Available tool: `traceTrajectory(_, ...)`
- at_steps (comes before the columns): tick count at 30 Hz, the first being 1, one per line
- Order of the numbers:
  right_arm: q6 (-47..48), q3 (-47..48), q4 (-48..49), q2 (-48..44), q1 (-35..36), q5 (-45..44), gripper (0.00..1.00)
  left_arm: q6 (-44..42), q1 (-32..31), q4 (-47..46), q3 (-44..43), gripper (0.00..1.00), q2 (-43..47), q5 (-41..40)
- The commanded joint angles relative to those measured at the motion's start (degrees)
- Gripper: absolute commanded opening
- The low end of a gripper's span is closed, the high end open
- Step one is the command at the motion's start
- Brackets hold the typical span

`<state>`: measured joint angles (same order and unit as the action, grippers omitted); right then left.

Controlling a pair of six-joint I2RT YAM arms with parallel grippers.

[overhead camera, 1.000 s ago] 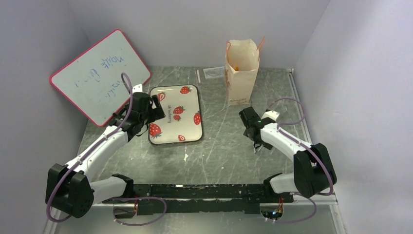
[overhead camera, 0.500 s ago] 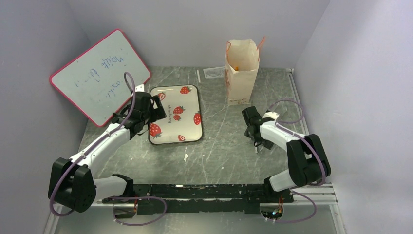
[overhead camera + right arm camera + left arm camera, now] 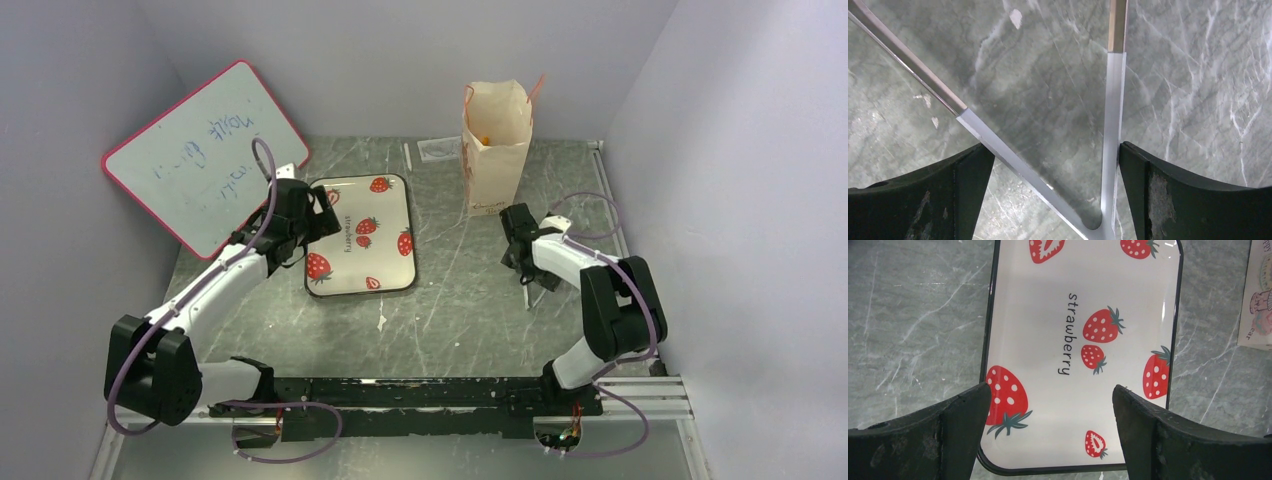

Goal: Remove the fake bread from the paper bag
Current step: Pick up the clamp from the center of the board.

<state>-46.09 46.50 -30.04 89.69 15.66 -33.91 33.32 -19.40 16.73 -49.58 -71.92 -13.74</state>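
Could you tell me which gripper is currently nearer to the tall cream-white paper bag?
Right. The right gripper sits just in front of the tall cream-white paper bag, near its base; the left gripper is far off, over the strawberry-print tray.

grey-green marbled tabletop [image 3: 450, 300], scratched and veined with white. standing upright near the back edge: cream paper bag [image 3: 496, 150], mouth open. left of it, lying flat: strawberry-print tray [image 3: 358, 235]. at far left, leaning against the wall: pink-framed whiteboard [image 3: 205, 155]. behind the tray, beside the bag: a small flat printed card [image 3: 438, 150].
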Motion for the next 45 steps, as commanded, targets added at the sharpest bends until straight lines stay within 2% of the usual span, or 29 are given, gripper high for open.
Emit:
traceTrajectory(1,2.4,1.6,-1.0,2.5,-1.4,0.5,1.0,-0.8,1.0,-1.8,-2.4,0.95,-0.6,1.6)
traceTrajectory(7,4.1,1.6,0.2,4.1,-3.0,3.5,0.97,-0.5,1.6,-2.3,-3.6,0.95,-2.2,2.4)
traceTrajectory(13,5.9,-0.8,2.4,2.4,-3.5,6.7,0.71,0.0,1.6,-2.5,-4.7,0.95,-3.3,2.9)
traceTrajectory(15,6.1,-1.5,2.5,2.0,-3.4,7.4,0.65,0.1,1.6,-2.7,-4.8,0.95,-3.2,3.0)
traceTrajectory(22,5.5,-4.5,2.4,-2.8,-3.5,10.6,0.62,-2.9,1.3,-3.2,-7.0,0.95,-3.1,4.5)
traceTrajectory(26,5.2,-6.5,2.9,-5.9,-3.4,13.2,0.62,-7.6,0.1,-4.1,-13.4,0.95,-5.1,7.1)
traceTrajectory(33,3.6,-8.9,3.4,-8.1,-2.3,16.5,0.59,-15.1,-4.7,-1.7,-30.7,0.95,-14.8,11.1)
traceTrajectory(45,0.9,-11.3,2.3,-11.1,2.0,17.2,0.56,-18.5,-11.7,1.6,-53.3,0.95,-29.0,12.9)
